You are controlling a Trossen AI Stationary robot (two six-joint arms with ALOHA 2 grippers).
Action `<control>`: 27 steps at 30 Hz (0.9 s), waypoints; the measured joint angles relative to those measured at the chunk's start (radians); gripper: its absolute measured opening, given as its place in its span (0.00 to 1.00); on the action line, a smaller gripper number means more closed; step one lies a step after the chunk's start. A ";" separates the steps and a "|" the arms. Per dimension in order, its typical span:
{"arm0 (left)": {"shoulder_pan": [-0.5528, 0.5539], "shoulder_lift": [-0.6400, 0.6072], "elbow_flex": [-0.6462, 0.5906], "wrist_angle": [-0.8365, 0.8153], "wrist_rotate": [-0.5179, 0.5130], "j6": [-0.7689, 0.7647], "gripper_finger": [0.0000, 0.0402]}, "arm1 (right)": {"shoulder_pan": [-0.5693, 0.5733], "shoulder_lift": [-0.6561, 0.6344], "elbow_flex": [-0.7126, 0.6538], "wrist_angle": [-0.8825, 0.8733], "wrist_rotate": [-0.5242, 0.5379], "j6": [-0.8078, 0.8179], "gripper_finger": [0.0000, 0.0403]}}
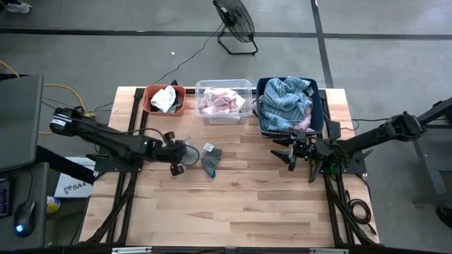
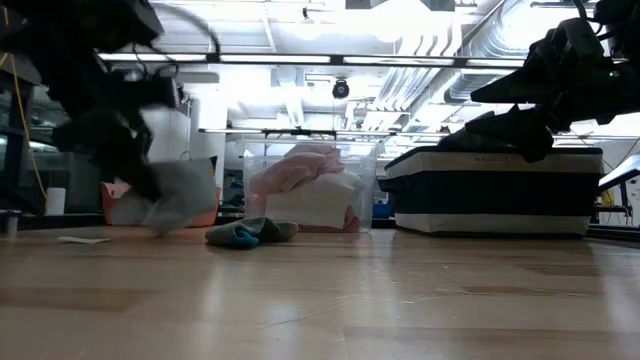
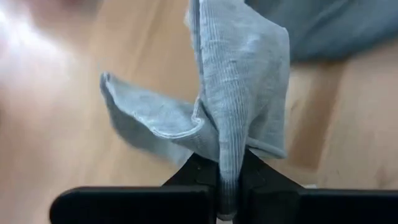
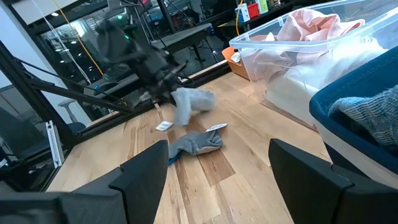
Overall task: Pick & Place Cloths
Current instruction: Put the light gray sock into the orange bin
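My left gripper (image 1: 182, 154) is shut on a small grey ribbed cloth (image 3: 242, 87) left of the table's middle; the cloth also shows in the low view (image 2: 182, 195) and the right wrist view (image 4: 189, 102). A second grey cloth (image 1: 210, 161) lies crumpled on the table just right of it. The blue-striped cloth (image 1: 286, 102) fills the dark blue bin, pink cloth (image 1: 220, 102) lies in the clear bin, and a white cloth (image 1: 164, 99) lies in the orange bin. My right gripper (image 1: 293, 152) is open and empty in front of the dark blue bin. My left gripper pinches a bunched fold of the small grey cloth (image 3: 229, 168) between its two fingers. The cloth is lifted and hangs below the fingers, slack, with a loose flap (image 3: 146, 115) spreading to one side, just above the table.
Three bins stand in a row at the table's far edge: orange (image 1: 150, 90), clear (image 1: 200, 86) and dark blue (image 1: 319, 116). A small white tag (image 1: 208, 147) lies by the second grey cloth. Bare wood fills the near half of the table.
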 joint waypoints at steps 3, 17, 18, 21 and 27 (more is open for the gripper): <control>-0.040 -0.045 0.000 0.047 -0.063 0.102 0.01 | 0.000 0.000 0.000 0.000 0.000 0.000 0.67; -0.275 -0.257 0.000 0.024 -0.576 0.352 0.01 | 0.000 0.000 0.000 0.000 0.000 0.000 0.67; -0.285 -0.262 0.001 0.019 -0.617 0.345 0.01 | 0.000 0.000 0.000 0.000 0.000 0.000 0.67; -0.298 -0.276 0.001 0.005 -0.731 0.314 0.01 | 0.000 0.000 0.000 0.000 0.000 0.000 0.67; -0.235 -0.329 0.001 0.013 -0.836 0.210 0.01 | 0.000 0.000 0.000 0.000 0.000 0.000 0.67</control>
